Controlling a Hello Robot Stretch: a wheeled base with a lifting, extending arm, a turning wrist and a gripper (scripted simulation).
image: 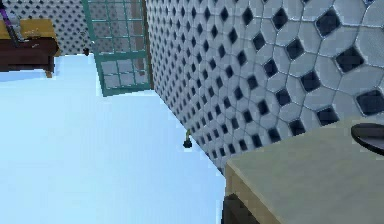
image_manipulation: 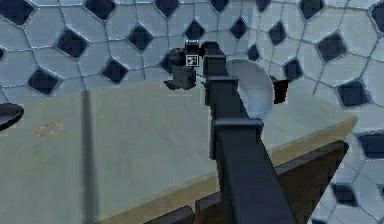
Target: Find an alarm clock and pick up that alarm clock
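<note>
Pale domed object (image_manipulation: 255, 80), upright on the table (image_manipulation: 120, 140) near its far edge, at 2 o'clock from the arm side view's centre; left part hidden.

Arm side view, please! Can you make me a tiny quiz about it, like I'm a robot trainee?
1. True or false: the arm stretches out above the table.
2. What shows just right of the arm's far end? A) a white rounded thing B) a red book C) a green bottle
3. Fill in: a dark round thing lies at the arm side view's ____ edge.
Key: 1 true; 2 A; 3 left.
</note>
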